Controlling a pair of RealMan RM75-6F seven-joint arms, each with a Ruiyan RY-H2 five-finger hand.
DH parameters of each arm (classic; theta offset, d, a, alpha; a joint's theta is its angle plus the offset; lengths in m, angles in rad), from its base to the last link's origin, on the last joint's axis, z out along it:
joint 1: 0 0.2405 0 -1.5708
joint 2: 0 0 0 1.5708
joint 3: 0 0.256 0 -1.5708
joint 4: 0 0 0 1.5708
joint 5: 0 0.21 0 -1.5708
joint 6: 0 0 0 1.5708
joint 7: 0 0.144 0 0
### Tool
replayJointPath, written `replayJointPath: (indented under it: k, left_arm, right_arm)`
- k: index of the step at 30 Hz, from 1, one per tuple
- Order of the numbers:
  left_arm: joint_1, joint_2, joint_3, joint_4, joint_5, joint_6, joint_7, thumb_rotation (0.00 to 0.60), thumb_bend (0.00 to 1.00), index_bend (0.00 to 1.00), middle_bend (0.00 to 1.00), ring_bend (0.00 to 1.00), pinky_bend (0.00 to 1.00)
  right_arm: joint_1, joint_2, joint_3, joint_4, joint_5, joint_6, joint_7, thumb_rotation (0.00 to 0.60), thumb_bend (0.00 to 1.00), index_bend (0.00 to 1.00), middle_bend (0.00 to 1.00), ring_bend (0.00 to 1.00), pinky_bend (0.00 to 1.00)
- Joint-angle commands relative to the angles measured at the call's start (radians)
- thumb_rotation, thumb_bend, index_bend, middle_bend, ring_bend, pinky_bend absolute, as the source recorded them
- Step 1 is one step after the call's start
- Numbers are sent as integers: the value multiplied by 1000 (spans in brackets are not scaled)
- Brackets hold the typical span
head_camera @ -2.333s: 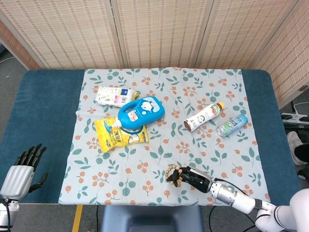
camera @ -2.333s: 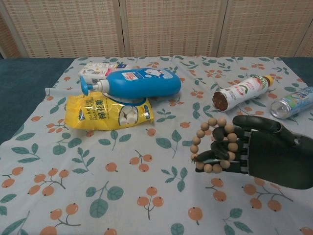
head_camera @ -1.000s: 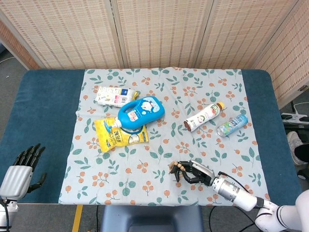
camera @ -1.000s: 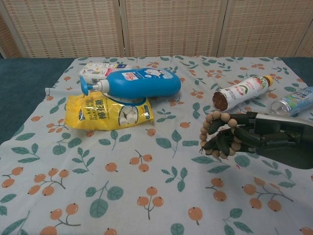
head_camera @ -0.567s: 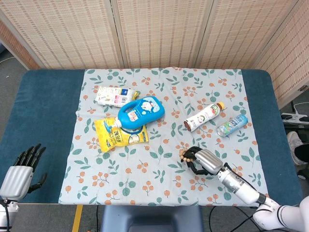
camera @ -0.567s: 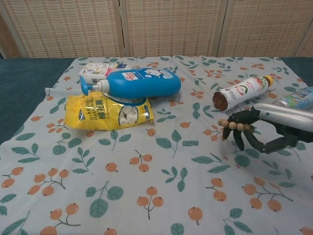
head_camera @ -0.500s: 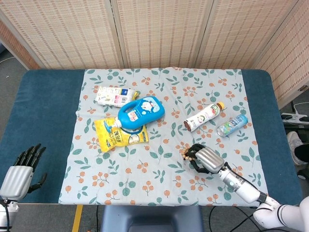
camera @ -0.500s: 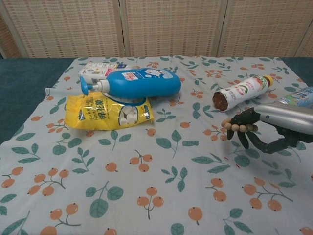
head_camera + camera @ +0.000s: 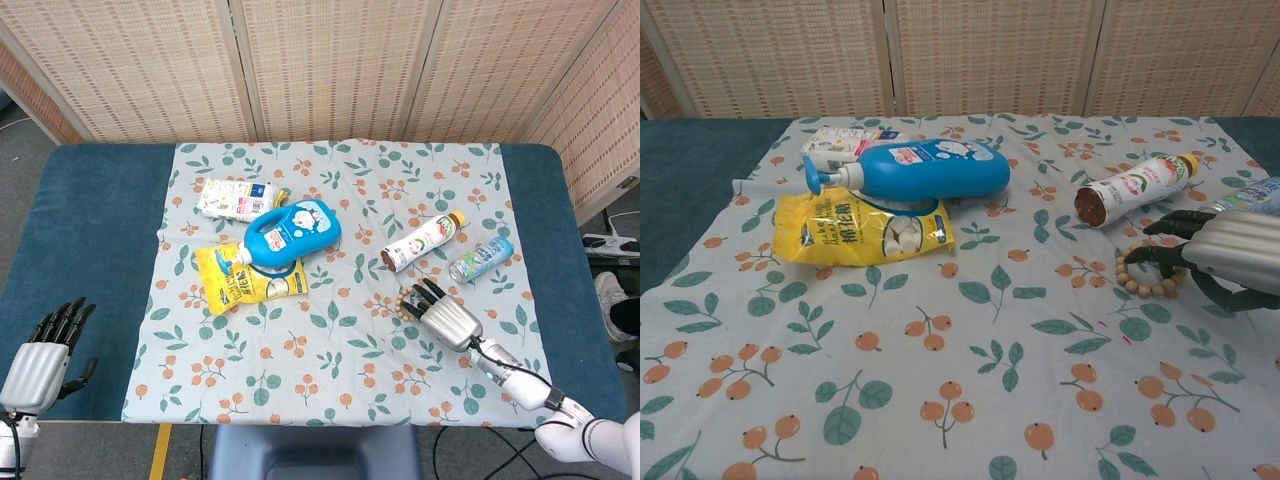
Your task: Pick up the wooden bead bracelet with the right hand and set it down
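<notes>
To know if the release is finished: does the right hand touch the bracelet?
Touching. In the chest view the right hand has dark fingers lying across the bracelet, which rests flat on the cloth.

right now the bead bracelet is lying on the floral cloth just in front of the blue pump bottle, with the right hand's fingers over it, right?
Not quite. The wooden bead bracelet does lie on the floral cloth under the right hand, but it is in front of the yellow-capped drink bottle, not the blue pump bottle. The chest view shows this.
</notes>
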Motion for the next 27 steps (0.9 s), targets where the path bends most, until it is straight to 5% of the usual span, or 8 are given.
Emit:
replayJointPath:
  k: [1, 4, 10, 15, 27]
  left_arm:
    - [0, 0, -1, 1, -1, 1, 1, 600, 428, 42, 0, 0, 145]
    - [0, -1, 0, 1, -2, -2, 2, 600, 428, 44, 0, 0, 145]
    - [1, -1, 0, 0, 0, 2, 6, 600, 427, 44, 0, 0, 145]
    - [0, -2, 0, 1, 1, 1, 8, 600, 427, 44, 0, 0, 145]
    - [1, -7, -4, 12, 7, 13, -5, 600, 425, 0, 0, 0, 145]
  right_arm:
    - [-14, 35, 16, -54, 30, -16, -52, 600, 458, 10, 237, 0, 0]
    - [-24, 59, 30, -95, 51, -15, -69, 600, 339, 0, 209, 0, 0]
    - [-70, 114, 60, -205, 82, 53, -72, 600, 276, 0, 139, 0, 0]
    - [-159, 139, 84, -302, 78, 221, -65, 600, 270, 0, 80, 0, 0]
    - [-400, 167, 26, -417, -30, 560, -125, 600, 267, 0, 0, 0, 0]
